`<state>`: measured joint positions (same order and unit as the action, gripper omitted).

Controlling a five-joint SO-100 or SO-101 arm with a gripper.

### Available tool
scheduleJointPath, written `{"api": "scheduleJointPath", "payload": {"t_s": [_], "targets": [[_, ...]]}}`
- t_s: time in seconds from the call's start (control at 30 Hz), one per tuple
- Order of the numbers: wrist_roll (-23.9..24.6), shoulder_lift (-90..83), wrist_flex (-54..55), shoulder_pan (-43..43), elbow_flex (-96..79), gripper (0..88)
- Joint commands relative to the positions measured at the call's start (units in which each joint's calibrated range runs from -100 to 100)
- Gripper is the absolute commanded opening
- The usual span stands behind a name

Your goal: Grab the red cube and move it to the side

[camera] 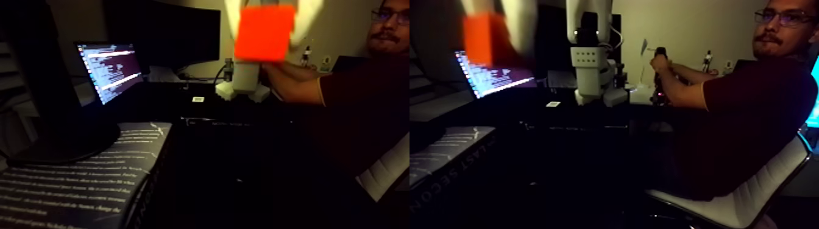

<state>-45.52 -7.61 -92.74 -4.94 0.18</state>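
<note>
Dim desk behind; white fingers (244,18) grip the red cube (264,33) aloft.

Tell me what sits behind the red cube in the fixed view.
In the left half, behind the red cube stand the white hand's fingers gripping it, a white arm base and a seated person's forearm. The cube covers the hand's middle and the wall behind.

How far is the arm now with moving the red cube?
Grabbing looks done: the red cube sits between the white gripper fingers, lifted close to the camera. Carrying is in hand. Putting it down at the side and releasing remain; the dark table shows no target spot.
</note>
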Motion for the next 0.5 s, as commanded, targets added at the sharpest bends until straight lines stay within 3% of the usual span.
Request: {"api": "scheduleJointPath", "payload": {"t_s": [0.0,0.27,0.47], "targets": [[0.1,-2.0,-3.9,-3.6,7.7,2.3],[1.0,3.7,-5.3,-14.2,16.7,2.3],[5.2,8.5,-4.5,-18.2,19.4,2.3]]}}
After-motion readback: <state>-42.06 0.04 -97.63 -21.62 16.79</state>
